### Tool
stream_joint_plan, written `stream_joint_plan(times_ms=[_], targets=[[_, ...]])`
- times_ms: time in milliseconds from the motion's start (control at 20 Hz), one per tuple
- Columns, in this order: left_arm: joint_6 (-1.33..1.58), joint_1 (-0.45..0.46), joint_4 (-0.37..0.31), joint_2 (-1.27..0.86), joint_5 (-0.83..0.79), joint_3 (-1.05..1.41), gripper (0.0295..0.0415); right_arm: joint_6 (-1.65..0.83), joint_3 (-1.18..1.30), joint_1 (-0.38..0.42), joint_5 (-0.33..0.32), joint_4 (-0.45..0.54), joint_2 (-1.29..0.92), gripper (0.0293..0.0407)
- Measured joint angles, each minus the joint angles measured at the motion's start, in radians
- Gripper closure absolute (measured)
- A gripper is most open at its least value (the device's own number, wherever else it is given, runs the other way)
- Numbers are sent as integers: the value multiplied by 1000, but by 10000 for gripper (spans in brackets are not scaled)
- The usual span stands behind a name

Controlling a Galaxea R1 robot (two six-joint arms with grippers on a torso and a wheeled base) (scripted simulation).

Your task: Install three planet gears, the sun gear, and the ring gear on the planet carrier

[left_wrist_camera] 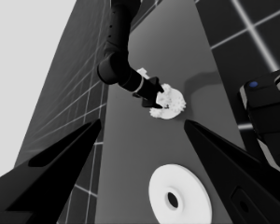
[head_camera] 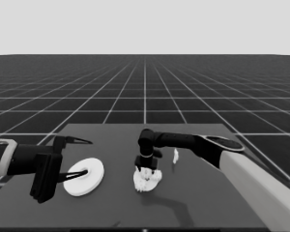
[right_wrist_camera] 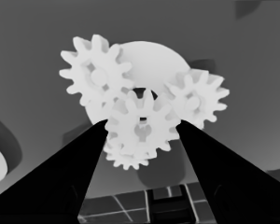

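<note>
Four gears show in the right wrist view: three sit round the smaller round part [right_wrist_camera: 151, 58], and the right tool [right_wrist_camera: 141, 128] grips the middle gear [right_wrist_camera: 140, 128] between its fingers over the centre hole, likely to mesh it as sun gear. Head view: the right tool hangs over that cluster mid-counter [head_camera: 106, 203]; thin white piece [head_camera: 175, 155] just beside; the larger round part [head_camera: 84, 177] lies under the waiting left tool [head_camera: 77, 157], not held. Left wrist view: left tool spread open, larger round part between its fingers' lines, awaiting last placement.
</note>
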Motion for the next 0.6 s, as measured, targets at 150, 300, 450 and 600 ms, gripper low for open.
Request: stream_joint_plan(times_ms=[150, 300, 450, 600], targets=[[0, 0, 0, 0, 0, 0, 326, 31, 0, -1, 0, 0, 0, 391], [0, 0, 0, 0, 0, 0, 326, 63, 0, -2, 0, 0, 0, 391], [0, 0, 0, 0, 0, 0, 326, 94, 0, -2, 0, 0, 0, 391], [0, 0, 0, 0, 0, 0, 326, 126, 0, -2, 0, 0, -1, 391]])
